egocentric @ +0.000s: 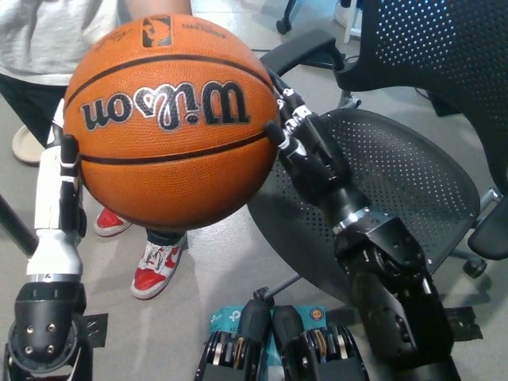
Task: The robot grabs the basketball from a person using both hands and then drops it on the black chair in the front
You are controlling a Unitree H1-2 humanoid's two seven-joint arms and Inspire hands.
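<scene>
Left hand: white left hand (59, 194) lies flat against the ball's left flank, fingers pointing up along the curve and pressed to the leather; only its edge shows past the ball, so how far the fingers wrap behind is hidden.
Basketball: orange basketball (171, 119) sits high in the head view, held off the floor between the two hands, its printed band running across the middle.
Person: a person (55, 36) in a grey top stands just behind the ball, red and white shoes (155, 266) on the floor under it; whether the person's own hand touches the top of the ball cannot be told.
Right hand: black right hand (298, 135) presses on the ball's right flank, fingers laid up against the curve, thumb on the seam side; it clamps the ball against the white hand.
Chair: black chair (397, 190) with its perforated seat lies to the right of the ball and lower, directly behind and beneath the black forearm.
Key relation: the seat lies toward the robot's right, so the black hand is the nearer one to it, and the ball must likely travel rightward over the seat before both hands part.
Step in hand: judged as the two-handed grab closing, release not yet due.
</scene>
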